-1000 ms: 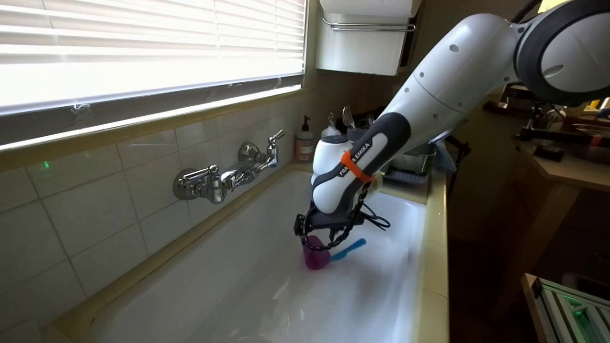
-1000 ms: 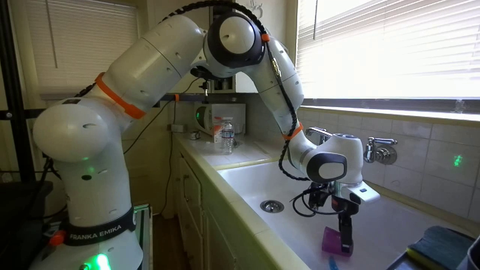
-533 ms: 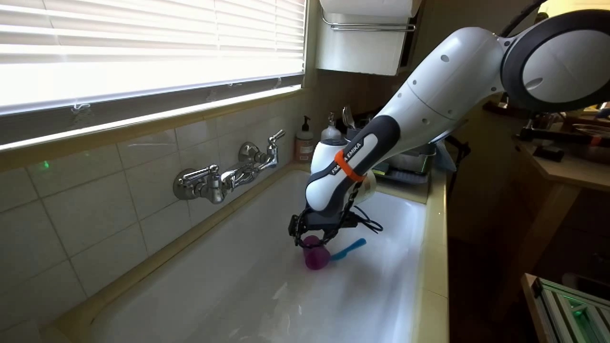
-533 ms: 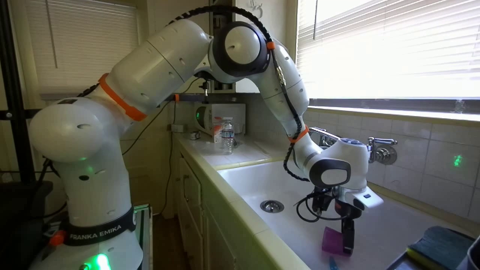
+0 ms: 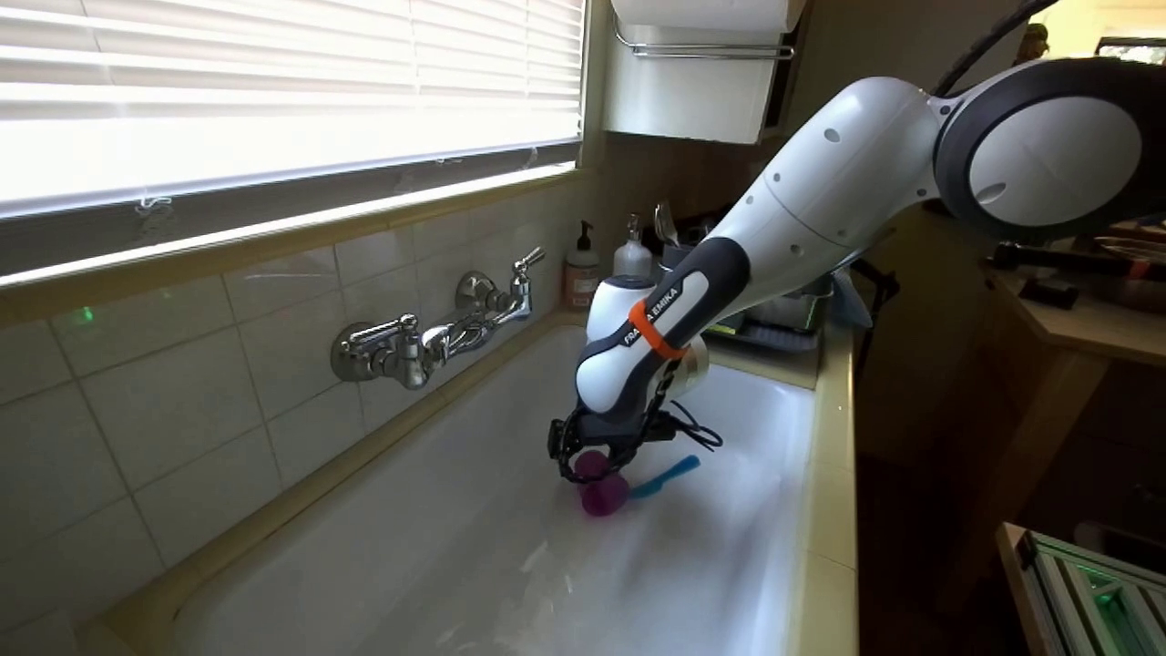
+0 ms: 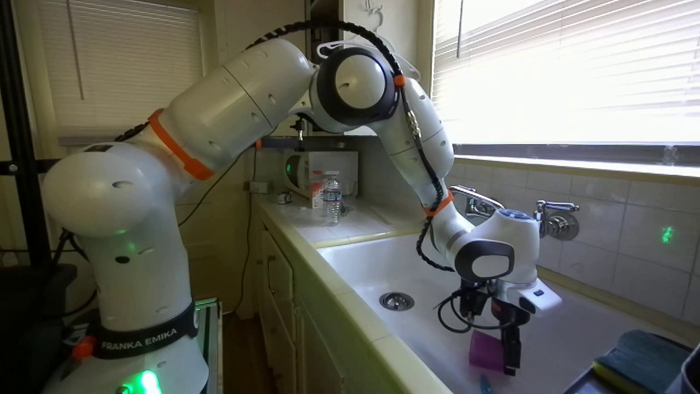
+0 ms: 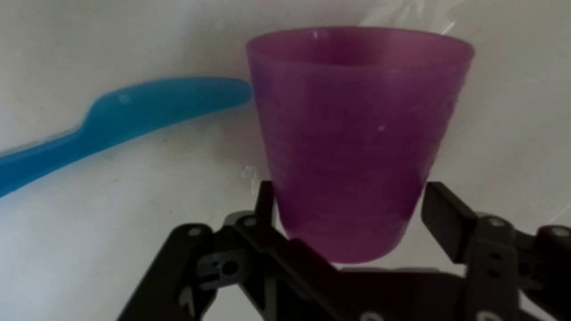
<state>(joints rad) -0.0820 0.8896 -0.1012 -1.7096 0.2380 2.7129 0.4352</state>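
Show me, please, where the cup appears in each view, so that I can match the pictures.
In an exterior view: the cup is near mid-width, in the lower half.
In an exterior view: the cup is right of center, near the bottom.
In the wrist view: the cup is large, in the middle, slightly right.
Shared landmark: the blue knife, close to the cup in all three.

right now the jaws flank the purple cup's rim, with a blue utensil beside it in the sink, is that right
Not the rim: the wrist view shows the jaws flanking the purple cup at its narrow base. The blue utensil does lie beside it in the sink.
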